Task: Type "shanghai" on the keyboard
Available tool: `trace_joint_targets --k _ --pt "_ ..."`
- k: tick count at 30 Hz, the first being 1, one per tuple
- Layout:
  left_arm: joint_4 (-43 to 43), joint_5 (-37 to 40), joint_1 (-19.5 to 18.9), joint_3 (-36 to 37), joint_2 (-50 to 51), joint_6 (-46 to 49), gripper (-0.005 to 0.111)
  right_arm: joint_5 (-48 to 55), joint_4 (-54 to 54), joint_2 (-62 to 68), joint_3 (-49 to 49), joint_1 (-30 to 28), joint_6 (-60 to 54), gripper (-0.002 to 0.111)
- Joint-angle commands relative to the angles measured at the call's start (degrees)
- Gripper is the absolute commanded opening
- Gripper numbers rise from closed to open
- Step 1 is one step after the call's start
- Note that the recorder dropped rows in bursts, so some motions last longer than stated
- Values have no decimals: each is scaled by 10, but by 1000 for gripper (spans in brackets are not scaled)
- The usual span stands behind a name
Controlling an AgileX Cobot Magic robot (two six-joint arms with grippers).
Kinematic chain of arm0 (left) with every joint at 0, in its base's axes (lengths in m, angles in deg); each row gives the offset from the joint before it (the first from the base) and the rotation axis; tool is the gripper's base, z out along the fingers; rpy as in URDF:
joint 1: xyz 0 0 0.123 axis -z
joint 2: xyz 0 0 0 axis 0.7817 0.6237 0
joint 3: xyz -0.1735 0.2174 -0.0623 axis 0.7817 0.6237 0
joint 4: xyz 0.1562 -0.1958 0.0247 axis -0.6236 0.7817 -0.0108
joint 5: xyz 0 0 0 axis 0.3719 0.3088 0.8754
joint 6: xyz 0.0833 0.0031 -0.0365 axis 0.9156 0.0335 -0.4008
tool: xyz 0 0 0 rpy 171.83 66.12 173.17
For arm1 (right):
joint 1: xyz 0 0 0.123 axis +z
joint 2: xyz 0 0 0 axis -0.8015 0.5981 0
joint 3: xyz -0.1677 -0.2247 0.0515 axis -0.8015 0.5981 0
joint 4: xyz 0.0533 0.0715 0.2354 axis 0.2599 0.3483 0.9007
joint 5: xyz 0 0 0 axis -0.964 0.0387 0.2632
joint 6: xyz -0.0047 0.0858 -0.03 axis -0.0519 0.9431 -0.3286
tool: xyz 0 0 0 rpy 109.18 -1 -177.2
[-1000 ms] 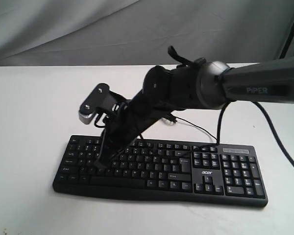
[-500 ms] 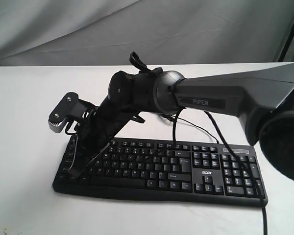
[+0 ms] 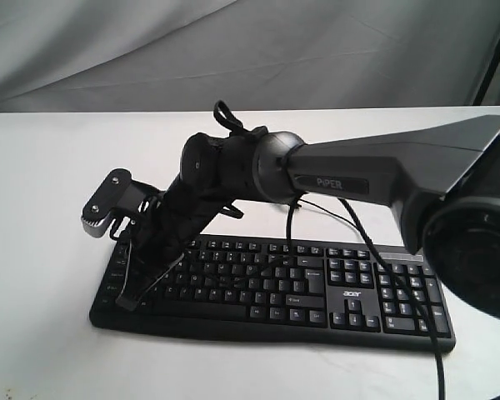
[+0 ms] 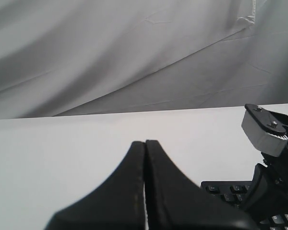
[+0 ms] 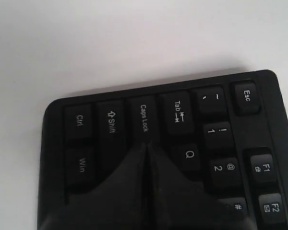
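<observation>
Jaws of right gripper (image 5: 146, 143) were pressed together, tip over left end of keyboard (image 3: 275, 292) beside Caps Lock (image 5: 143, 117); keyboard lay flat on table (image 3: 50, 208). Left gripper (image 4: 145, 143) likewise closed, off keyboard. Judged: press straight down, one letter, clear of Caps Lock

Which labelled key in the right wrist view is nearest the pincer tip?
The Caps Lock key: the right pincer ends at its edge; Shift and Tab sit off to the sides.

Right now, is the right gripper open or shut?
Shut: the right gripper has its fingers pressed together, no gap, tips beside the Caps Lock key of the keyboard.
</observation>
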Motion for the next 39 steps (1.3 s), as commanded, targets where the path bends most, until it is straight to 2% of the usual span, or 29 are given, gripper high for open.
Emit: trace_joint_targets --k 1,13,19,22,30,39 --pt "0 -3 4 1 -1 -2 0 -3 -1 0 -3 2 -2 0" --pt "0 -3 4 1 -1 -2 0 3 -2 -1 -3 2 -3 0" --pt "0 -3 4 1 -1 -2 0 49 -114 -66 6 -2 87 0" --pt "0 -3 4 1 -1 -2 0 42 -128 -106 55 -11 103 0" --pt "0 -3 4 1 -1 -2 0 -79 -90 -187 240 -28 111 0" --pt "0 -3 4 1 -1 -2 0 -101 -73 -189 273 -28 111 0"
